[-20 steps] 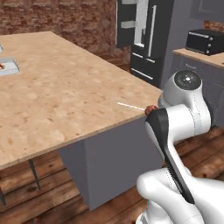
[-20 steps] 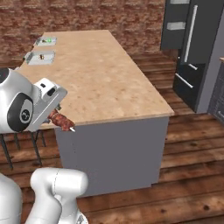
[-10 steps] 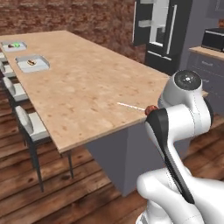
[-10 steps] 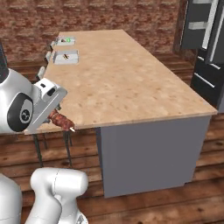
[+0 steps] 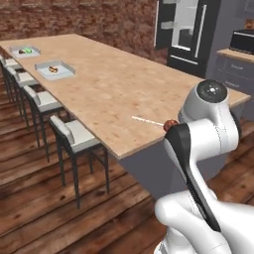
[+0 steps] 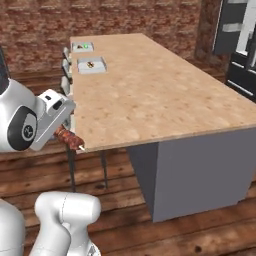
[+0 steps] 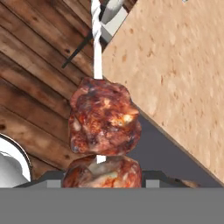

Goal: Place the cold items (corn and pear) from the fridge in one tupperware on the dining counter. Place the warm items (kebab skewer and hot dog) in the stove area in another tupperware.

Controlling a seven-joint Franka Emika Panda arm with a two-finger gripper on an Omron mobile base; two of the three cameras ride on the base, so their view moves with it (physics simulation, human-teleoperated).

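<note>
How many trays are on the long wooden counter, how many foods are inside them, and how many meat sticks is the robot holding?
Shallow pale trays on the light wood-grain counter: 2 (near tray, far tray)
Foods in trays: 3 (green corn, dark pear, hot dog)
Brown meat kebab skewer in the gripper: 1
Total: 6

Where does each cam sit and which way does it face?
Left base view: behind-left, facing the dining counter and fridge; arm lower right.
Right base view: behind-right, facing the same counter; arm lower left, gripper shut on the kebab skewer.
Hand view: on the hand, looking along the skewer toward the counter's edge.
Shared: counter, skewer; both trays in the base views only.
</note>
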